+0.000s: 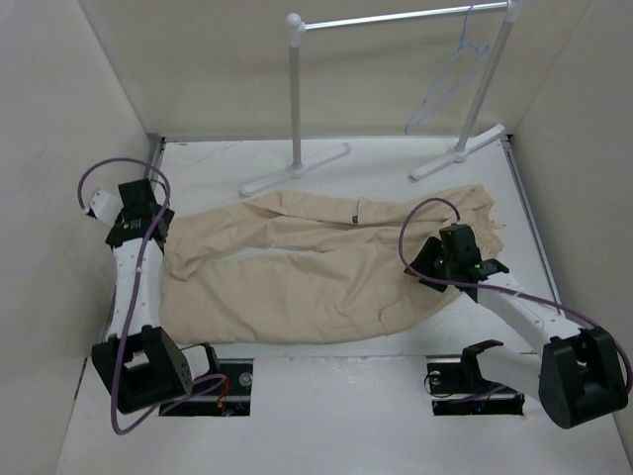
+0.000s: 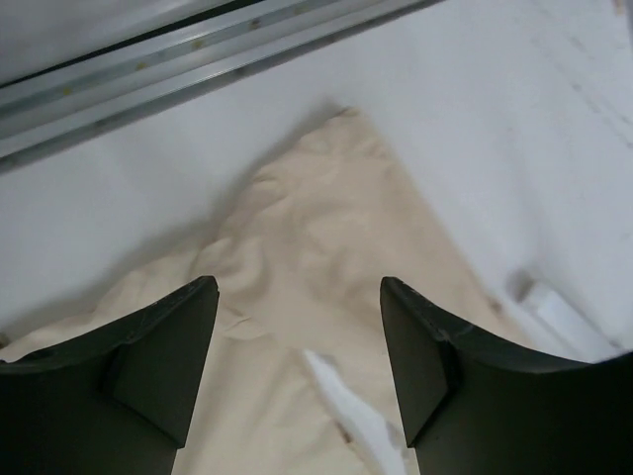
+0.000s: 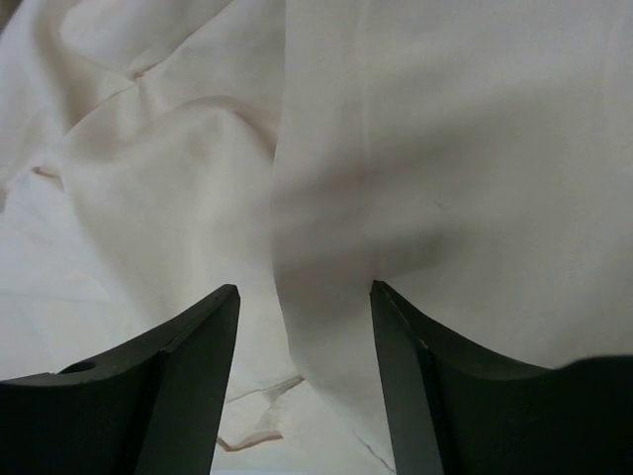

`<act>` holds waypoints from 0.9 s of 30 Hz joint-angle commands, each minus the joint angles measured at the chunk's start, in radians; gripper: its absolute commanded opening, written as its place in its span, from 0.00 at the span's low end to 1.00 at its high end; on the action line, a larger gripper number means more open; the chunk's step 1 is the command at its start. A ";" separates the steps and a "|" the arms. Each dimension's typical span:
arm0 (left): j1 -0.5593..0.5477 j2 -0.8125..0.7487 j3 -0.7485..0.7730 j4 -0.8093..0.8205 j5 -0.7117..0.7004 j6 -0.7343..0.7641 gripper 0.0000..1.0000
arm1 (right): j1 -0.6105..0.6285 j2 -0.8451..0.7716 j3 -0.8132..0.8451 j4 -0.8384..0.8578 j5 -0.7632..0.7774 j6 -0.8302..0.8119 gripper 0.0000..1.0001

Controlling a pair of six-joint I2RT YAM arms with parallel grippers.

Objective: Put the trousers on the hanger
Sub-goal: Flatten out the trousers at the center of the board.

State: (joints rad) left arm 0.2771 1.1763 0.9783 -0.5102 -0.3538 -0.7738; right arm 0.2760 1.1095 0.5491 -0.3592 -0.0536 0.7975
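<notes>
The beige trousers (image 1: 316,262) lie spread flat and wrinkled across the white table, waist to the right, legs to the left. The pale hanger (image 1: 450,84) hangs by its hook on the rack's silver bar at the back right. My left gripper (image 1: 158,233) is open raised well above the table by the leg ends; the left wrist view shows cloth (image 2: 307,257) between its apart fingers. My right gripper (image 1: 427,269) is open over the waist end; the right wrist view shows folded cloth (image 3: 326,198) below its apart fingers. Neither holds anything.
The white tube garment rack (image 1: 295,99) with a silver bar stands at the back on two feet. White walls enclose the left, back and right sides. A metal rail (image 2: 198,49) runs along the table's left edge.
</notes>
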 commanded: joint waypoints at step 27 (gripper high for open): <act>-0.032 0.948 0.767 0.093 0.038 0.060 0.02 | 0.174 -0.005 0.060 -0.230 0.132 0.107 0.60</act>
State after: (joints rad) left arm 0.2394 2.0823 1.6463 -0.4259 -0.2989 -0.7357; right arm 0.4042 1.1469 0.6075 -0.5377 0.0341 0.8299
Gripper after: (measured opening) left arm 0.027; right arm 0.602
